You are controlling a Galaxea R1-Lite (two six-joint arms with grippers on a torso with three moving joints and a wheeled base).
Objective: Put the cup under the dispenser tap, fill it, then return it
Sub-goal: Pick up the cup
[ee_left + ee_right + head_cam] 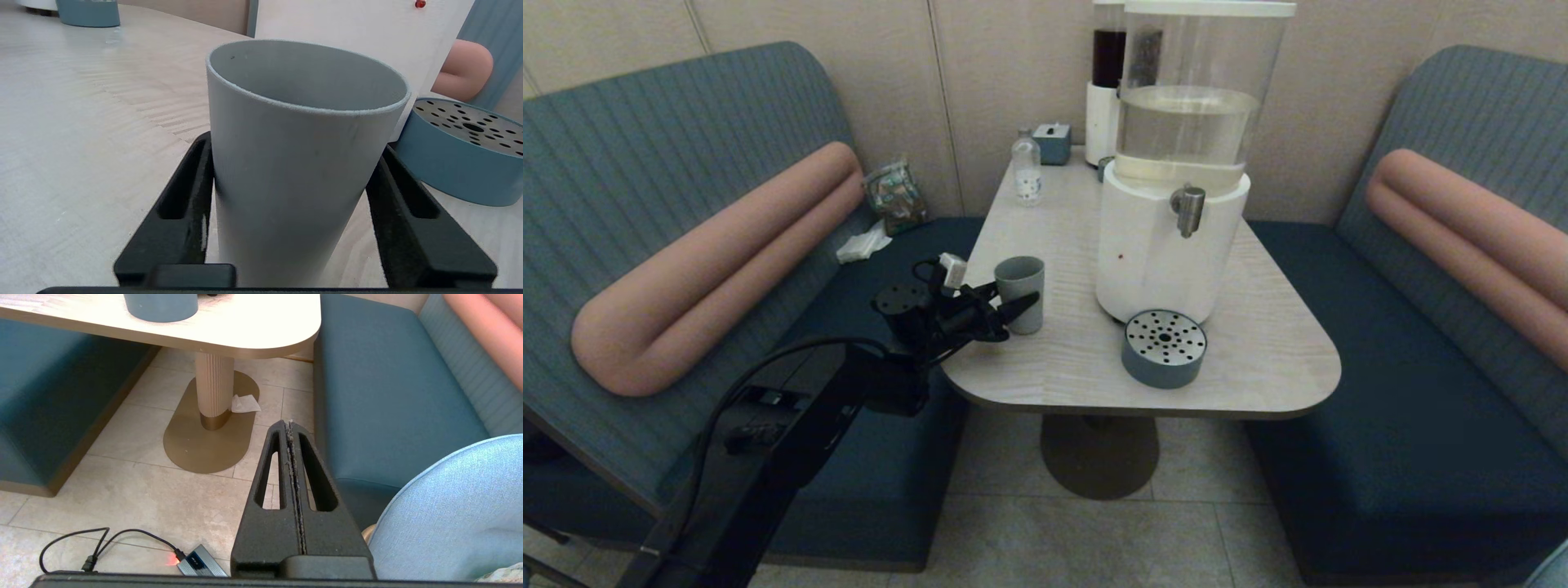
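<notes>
One empty cup [302, 163] stands on the table [1258, 343] left of the half-full dispenser [1176, 163], the left claw [1005, 310] pinching its sides (right claw [291, 433] pressed together, hanging over the floor).

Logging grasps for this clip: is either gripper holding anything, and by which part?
The left gripper has its fingers against opposite sides of the cup, on its lower wall; a firm hold cannot be told. The right gripper holds nothing.

The table [1258, 343] holds 1 cup [1021, 282], 2 dispensers [1176, 163], 2 drip trays [1164, 349], 1 bottle [1027, 170].
</notes>
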